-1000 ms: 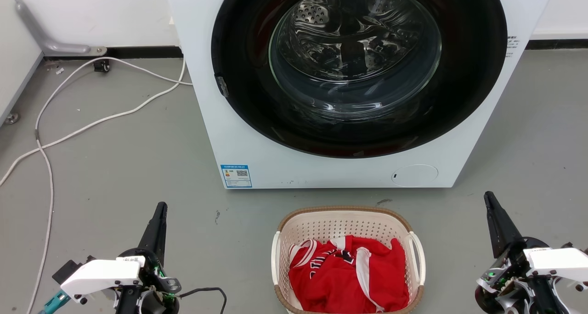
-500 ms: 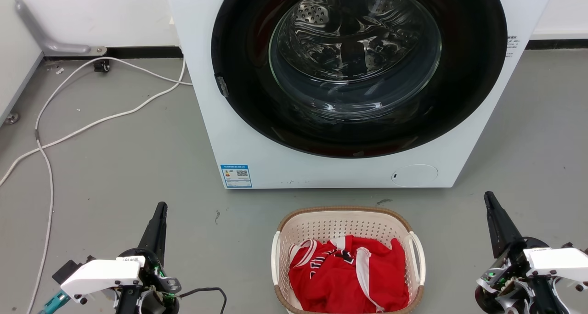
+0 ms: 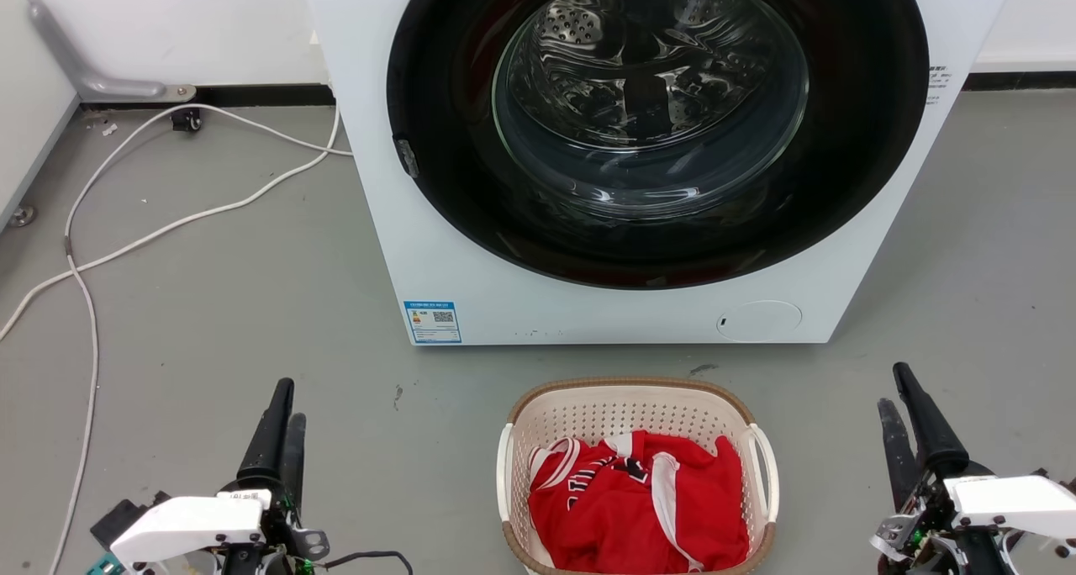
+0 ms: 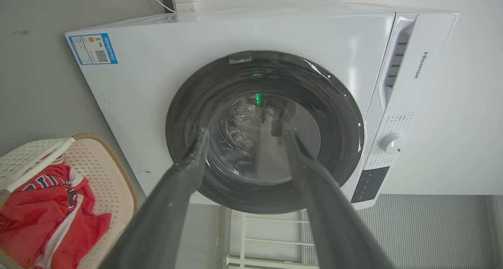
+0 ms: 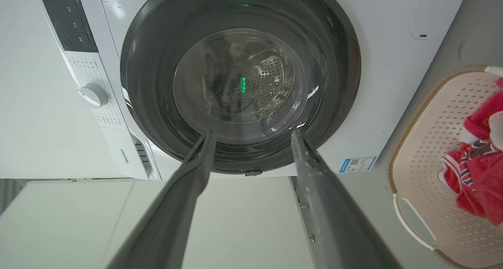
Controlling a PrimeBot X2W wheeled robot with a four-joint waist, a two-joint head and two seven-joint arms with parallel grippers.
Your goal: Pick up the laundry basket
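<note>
The laundry basket (image 3: 624, 410) stands on the grey floor in front of the washing machine, cream and perforated with a brown rim and white loop handles. A red and white garment (image 3: 639, 499) lies inside it. My left gripper (image 3: 287, 403) is open, well to the left of the basket and apart from it. My right gripper (image 3: 891, 390) is open, well to its right. In the left wrist view the gripper (image 4: 246, 132) points at the machine door, with the basket (image 4: 100, 170) at the lower left. The right wrist view has the gripper (image 5: 252, 134) spread and the basket (image 5: 426, 135) at the right.
A white front-loading washing machine (image 3: 437, 247) with a closed round dark glass door (image 3: 647, 121) stands just behind the basket. White cables (image 3: 168, 222) trail across the floor at the left. A white wall panel (image 3: 25, 129) edges the far left.
Each gripper showed as one dark spike before and now shows two separate fingers. Both wrists sit slightly lower in the head view. The basket has not moved.
</note>
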